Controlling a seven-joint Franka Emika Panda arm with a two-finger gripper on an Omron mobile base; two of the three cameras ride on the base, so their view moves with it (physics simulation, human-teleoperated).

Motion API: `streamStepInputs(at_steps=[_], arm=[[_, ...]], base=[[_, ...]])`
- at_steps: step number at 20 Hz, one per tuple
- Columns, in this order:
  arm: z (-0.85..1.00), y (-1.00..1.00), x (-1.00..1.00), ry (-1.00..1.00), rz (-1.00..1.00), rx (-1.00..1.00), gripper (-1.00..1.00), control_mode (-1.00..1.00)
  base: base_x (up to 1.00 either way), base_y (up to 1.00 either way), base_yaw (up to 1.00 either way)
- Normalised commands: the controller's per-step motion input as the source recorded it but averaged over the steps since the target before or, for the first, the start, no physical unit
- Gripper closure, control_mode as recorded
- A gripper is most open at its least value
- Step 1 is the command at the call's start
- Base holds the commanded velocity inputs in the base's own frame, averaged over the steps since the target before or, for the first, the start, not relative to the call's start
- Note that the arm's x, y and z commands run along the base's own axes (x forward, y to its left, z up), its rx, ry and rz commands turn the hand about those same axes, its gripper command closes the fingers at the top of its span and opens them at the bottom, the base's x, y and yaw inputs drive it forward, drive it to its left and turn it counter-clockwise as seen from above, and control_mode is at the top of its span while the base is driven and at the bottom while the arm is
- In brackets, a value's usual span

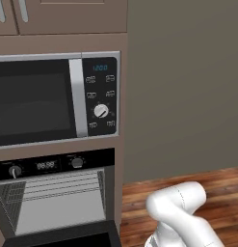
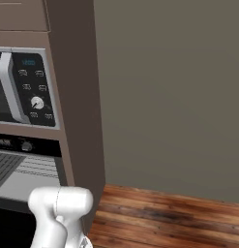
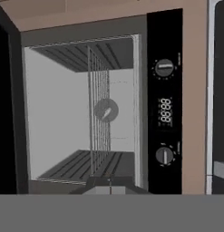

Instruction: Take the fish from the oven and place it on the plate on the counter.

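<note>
Here the oven (image 3: 81, 108) stands open; the fish cannot be seen on its rack. Probably light and slippery, best pinched mid-body. The tool's jaws are together, empty.

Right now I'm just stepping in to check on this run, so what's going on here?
The white robot arm stands in front of the oven, whose door is open, under the microwave. The hand view looks straight into the oven's grey interior with its wire rack. The gripper is shut and holds nothing that can be seen. The fish cannot be made out inside.
</note>
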Motion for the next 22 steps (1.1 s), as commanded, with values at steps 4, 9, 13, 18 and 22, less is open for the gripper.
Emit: streamStepInputs(at_steps=[4,9,13,18,22], arm=[[0.00,0.00,1.00,0.00,0.00,0.11,1.00,-1.00],[0.00,-0.03,1.00,0.00,0.01,0.12,1.00,-1.00],[0.00,-0.16,1.00,0.00,0.06,0.14,1.00,-1.00],[-0.22,-0.18,0.85,0.00,0.04,0.10,1.00,-1.00],[-0.54,0.02,0.23,-0.01,0.00,0.11,-1.00,-1.00]], base=[[0.00,0.00,0.00],[0.00,0.00,0.00],[0.00,0.00,0.00],[0.00,0.00,0.00],[0.00,0.00,0.00]])
